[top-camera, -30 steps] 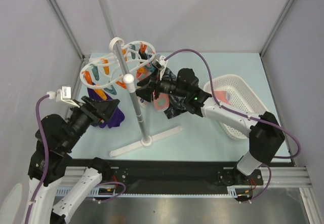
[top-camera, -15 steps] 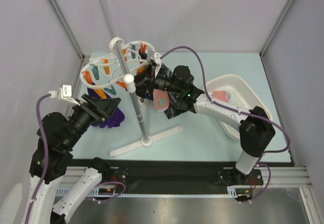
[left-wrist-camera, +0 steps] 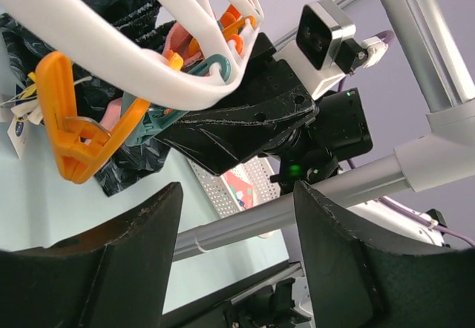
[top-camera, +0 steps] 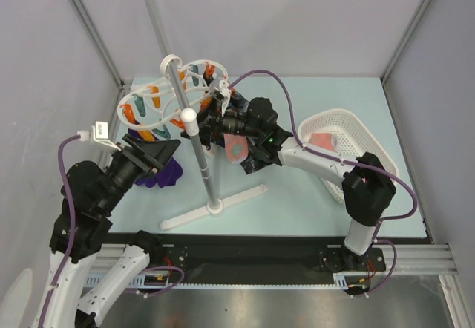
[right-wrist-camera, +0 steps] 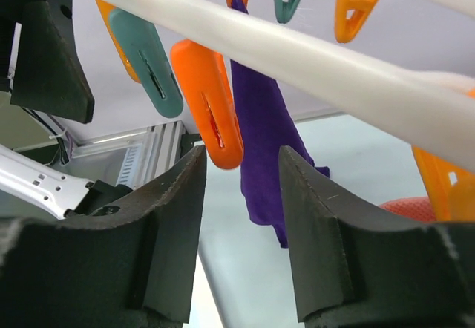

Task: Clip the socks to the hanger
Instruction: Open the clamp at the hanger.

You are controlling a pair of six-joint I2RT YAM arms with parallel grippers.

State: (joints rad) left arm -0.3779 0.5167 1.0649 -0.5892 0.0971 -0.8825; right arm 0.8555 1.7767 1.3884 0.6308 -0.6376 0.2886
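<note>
The white hanger [top-camera: 159, 94] hangs on the grey pole, its orange and teal clips dangling. A purple sock [top-camera: 165, 174] is clipped on its left side and also shows in the right wrist view [right-wrist-camera: 261, 131]. A salmon-pink spotted sock [top-camera: 236, 148] and a black marbled sock [top-camera: 256, 159] hang under the ring's right side. My right gripper [top-camera: 210, 124] is open, reaching under the ring. An orange clip [right-wrist-camera: 211, 113] has its lower tip just above the gap of that gripper [right-wrist-camera: 241, 157]. My left gripper [top-camera: 165, 152] is open and holds nothing [left-wrist-camera: 237, 194], beside the purple sock.
The grey pole stand [top-camera: 202, 166] with its white cross base [top-camera: 215, 206] rises between the two arms. A white mesh basket [top-camera: 356, 139] at the right holds another pink spotted sock [top-camera: 323, 141]. Frame posts and walls close in the sides.
My right arm has pushed left, further under the hanger ring, and its jaws have narrowed. The left gripper has edged slightly right and narrowed a little.
</note>
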